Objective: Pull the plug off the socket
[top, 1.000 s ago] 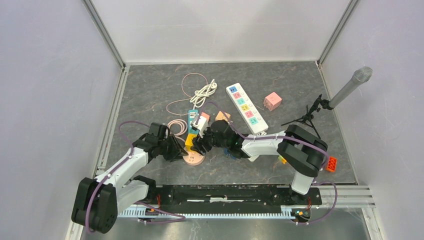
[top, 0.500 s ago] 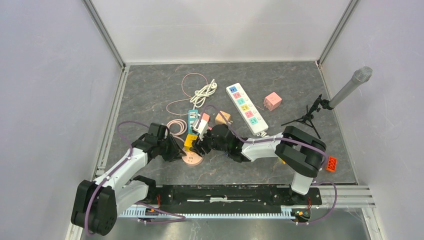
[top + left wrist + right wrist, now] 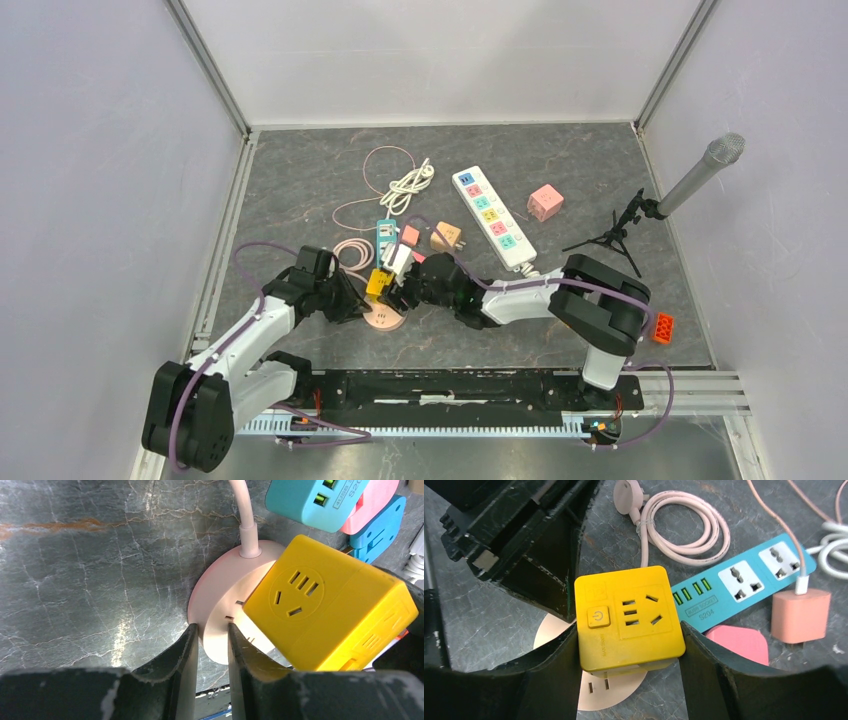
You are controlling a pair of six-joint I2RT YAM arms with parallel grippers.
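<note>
Bracing for the pull: left claw [image 3: 212,632] pinches the rim of the pink round socket [image 3: 220,590], and right claw [image 3: 629,650] grips the yellow cube plug [image 3: 629,615] seated on it, near-centre on the surface [image 3: 75,580]. Next, the cube likely needs lifting straight off.

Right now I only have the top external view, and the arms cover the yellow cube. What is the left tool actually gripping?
Observer: The left tool is pinching the rim of the round pink socket base, not the yellow cube.
Operator: And the right tool?
Observer: The right tool is closed on the yellow cube from both sides.
Operator: Is the cube free of the base?
Observer: I cannot tell. The left wrist view shows the cube overlapping the base, with the base's slots bare beside it, but the cube's underside is hidden.
</note>
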